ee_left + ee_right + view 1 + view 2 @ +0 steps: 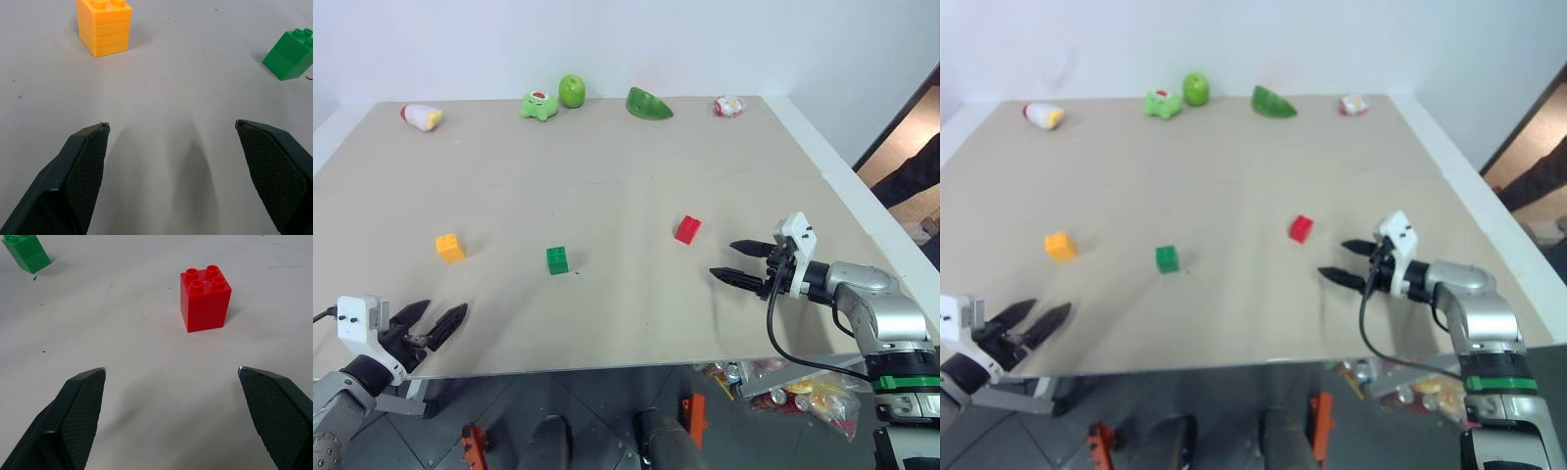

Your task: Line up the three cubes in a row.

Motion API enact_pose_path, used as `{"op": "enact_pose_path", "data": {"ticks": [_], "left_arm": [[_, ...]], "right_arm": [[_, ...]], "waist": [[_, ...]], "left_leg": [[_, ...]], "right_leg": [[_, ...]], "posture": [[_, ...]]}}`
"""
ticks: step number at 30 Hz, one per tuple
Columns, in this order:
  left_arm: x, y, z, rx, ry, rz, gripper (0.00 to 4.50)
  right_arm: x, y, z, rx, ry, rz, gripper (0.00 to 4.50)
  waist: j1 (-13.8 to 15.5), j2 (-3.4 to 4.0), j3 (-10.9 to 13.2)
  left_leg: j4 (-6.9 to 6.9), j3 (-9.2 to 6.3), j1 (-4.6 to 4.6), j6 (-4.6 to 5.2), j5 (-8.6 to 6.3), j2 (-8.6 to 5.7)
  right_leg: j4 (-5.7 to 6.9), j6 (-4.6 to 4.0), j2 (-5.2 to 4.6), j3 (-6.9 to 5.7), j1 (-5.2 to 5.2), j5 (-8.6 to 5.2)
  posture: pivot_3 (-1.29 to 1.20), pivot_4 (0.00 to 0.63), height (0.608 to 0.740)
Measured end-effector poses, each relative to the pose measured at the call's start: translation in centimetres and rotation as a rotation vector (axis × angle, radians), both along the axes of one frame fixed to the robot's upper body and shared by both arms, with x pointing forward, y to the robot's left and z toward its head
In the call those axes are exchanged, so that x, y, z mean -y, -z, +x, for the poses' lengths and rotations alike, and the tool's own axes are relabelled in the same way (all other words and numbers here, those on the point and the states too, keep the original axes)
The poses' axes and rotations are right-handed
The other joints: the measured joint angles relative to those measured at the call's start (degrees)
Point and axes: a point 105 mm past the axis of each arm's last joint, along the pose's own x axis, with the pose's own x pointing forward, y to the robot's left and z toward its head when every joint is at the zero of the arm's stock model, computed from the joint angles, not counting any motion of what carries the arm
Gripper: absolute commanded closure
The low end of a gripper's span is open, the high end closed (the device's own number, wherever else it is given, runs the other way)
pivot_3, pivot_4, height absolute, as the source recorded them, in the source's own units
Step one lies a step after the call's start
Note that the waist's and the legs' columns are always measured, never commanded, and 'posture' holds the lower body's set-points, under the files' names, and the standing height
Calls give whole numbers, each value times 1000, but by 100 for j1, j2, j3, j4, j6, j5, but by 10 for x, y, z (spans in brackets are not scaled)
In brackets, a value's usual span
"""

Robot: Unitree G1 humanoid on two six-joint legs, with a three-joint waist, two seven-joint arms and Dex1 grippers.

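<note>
Three studded cubes stand apart on the beige table (607, 176): a yellow-orange cube (450, 247) on the left, a green cube (557, 259) in the middle and a red cube (687, 229) on the right. My left gripper (438, 324) hovers open at the table's near left edge, short of the yellow-orange cube (104, 27). My right gripper (735, 262) is open, a little to the right of and nearer than the red cube (205, 298), pointing toward it. Nothing is between either pair of fingers.
Along the table's far edge lie a white-red-yellow toy (422, 117), a green frog-like toy (539, 105), a green apple (572, 91), a green wedge (648, 104) and a small white-red toy (728, 106). A bag of items (793, 387) sits on the floor at right.
</note>
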Motion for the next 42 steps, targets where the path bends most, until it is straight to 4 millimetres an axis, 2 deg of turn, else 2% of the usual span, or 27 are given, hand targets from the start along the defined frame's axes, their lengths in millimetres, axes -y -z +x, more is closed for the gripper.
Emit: {"op": "enact_pose_path", "data": {"ticks": [3, 6, 11, 15, 19, 21, 27, 40, 41, 42], "left_arm": [[2, -3, 3, 11, 8, 0, 252], [13, -10, 9, 30, 68, 26, 252], [39, -16, 11, 41, 194, 71, 252], [63, -25, 12, 64, 329, 111, 252], [94, -40, 16, 105, 497, 142, 252], [102, -42, 17, 103, 547, 152, 252], [116, -49, 23, 130, 605, 162, 252], [121, -45, 24, 122, 620, 168, 252], [121, -44, 24, 121, 616, 171, 109], [121, -44, 25, 121, 611, 178, 109]], "right_arm": [[0, 0, 0, 1, 1, 0, 0], [-3, -2, 4, 20, 5, 1, 0], [-2, -2, 13, 43, 55, -34, 0], [-11, 0, 23, 51, 75, -46, 0], [-22, -7, 38, 83, 78, -44, 0], [-24, -7, 42, 87, 81, -50, 0], [-26, 1, 52, 74, 92, -53, 0], [-52, 6, 70, 85, 49, -59, 0], [-52, 7, 70, 83, 50, -61, 515], [-51, 8, 71, 83, 51, -65, 783]], "waist": [[0, 0, 0], [-1, 0, 0], [-1, 0, 0], [-2, 0, 0], [-4, 0, 0], [-5, 0, 0], [-7, 0, 0], [-14, 0, 0], [-13, 0, 0], [-14, 0, 0]], "left_leg": [[0, 0, 0, 0, 0, 0], [3, 2, 0, 1, 1, 0], [4, 7, 0, 0, 0, 0], [3, 5, 1, 0, 0, 1], [6, 6, 1, 1, 1, 0], [6, 6, 1, 1, 1, 0], [2, 5, 0, 2, 0, 1], [3, 4, 0, 4, 2, 2], [2, 4, 0, 4, 1, 2], [2, 4, 0, 4, 1, 2]], "right_leg": [[0, 0, 0, 0, 0, 0], [1, 0, 1, 2, 0, 4], [1, 3, 1, 10, -1, 6], [3, 0, 5, 10, -2, 11], [3, 5, 5, 13, -1, 18], [3, 7, 6, 13, -1, 20], [3, 23, 6, 12, -2, 28], [3, 18, 9, 14, -2, 30], [3, 19, 9, 14, -2, 30], [3, 19, 9, 14, -2, 31]], "posture": [[0, 150, 733], [0, 150, 733], [0, 150, 733], [0, 150, 733], [0, 150, 733], [0, 150, 733], [0, 150, 733], [0, 150, 733], [0, 150, 733], [0, 150, 733]]}}
